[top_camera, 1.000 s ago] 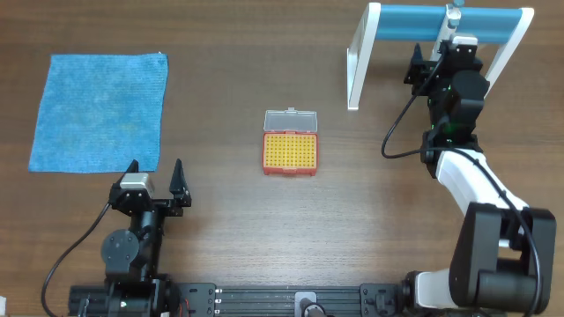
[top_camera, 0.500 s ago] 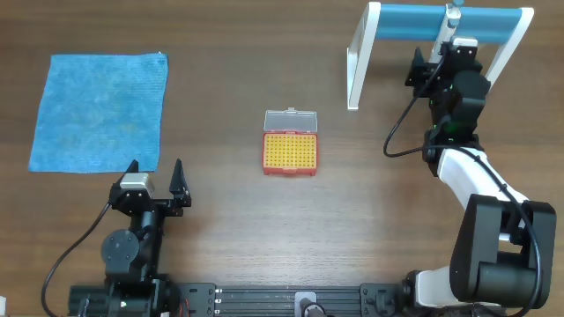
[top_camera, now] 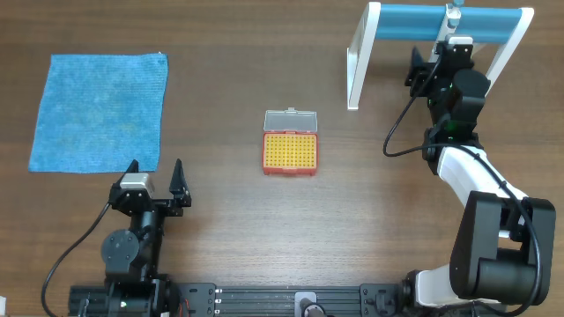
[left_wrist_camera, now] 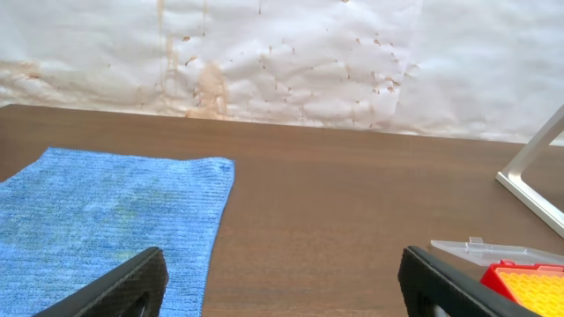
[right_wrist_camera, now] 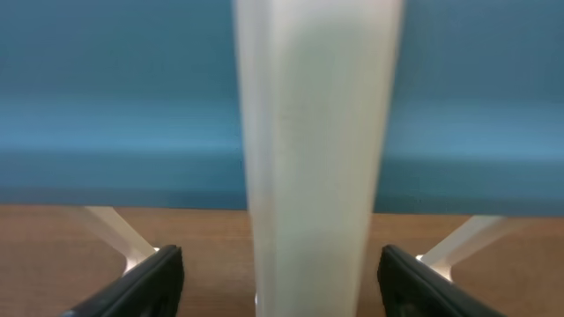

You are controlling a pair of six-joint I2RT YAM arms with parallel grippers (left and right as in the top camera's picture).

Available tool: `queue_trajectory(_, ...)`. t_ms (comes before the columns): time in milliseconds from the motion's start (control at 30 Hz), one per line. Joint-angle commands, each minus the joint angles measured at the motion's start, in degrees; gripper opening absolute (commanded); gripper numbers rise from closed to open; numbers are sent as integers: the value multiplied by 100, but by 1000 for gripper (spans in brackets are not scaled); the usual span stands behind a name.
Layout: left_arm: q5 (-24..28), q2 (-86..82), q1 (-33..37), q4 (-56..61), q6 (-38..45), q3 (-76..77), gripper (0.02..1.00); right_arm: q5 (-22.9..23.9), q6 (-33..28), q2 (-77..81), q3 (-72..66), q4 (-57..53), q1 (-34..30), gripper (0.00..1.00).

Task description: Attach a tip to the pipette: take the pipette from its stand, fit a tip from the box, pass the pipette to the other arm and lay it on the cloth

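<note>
A white pipette hangs on the blue bar of its stand at the back right. My right gripper is right at it: in the right wrist view the pipette body stands between the spread black fingers, which do not touch it. The tip box, red with yellow tips and a clear lid folded back, sits mid-table. A blue cloth lies flat at the back left. My left gripper rests open near the front left, just in front of the cloth.
The stand's white legs frame the right gripper on both sides. Bare wooden table lies between the tip box, the cloth and the arm bases. A white wall runs behind the table's far edge.
The right gripper has crept slightly closer to the pipette on the stand. The left arm has not moved.
</note>
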Motion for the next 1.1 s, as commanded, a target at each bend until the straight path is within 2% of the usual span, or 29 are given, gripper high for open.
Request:
queue_trajectory(33,63,-42,7,-31,90,-13,851,-74,-26,74,136,7,-26,77)
queue_trajectory(333,63,-44,7,-31,90,-13,853,-76,20,-116,136,-55,-4,75)
queue_trajectory(600,63,-42,7,-31,90,-13,851,-79,20,-1209,133,-824,-2,75)
queue_trajectory(800,63,-44,7,-31,90,-13,851,-83,17,-1766,122,-557,68,75)
queue_trajectory(900,63,-44,7,-31,90,-13,851,-214,15,-2079,-90,-431,389,75)
queue_trajectory(1000,63,-44,7,-31,90,-13,853,-621,17,-2430,-625,-205,894,75)
queue_trajectory(1067,63,-42,7,-31,90,-13,853,-857,20,-2627,-1211,531,1349,75)
queue_trajectory(1100,61,-42,7,-31,90,-13,851,-868,20,-2671,-1705,1471,1692,75)
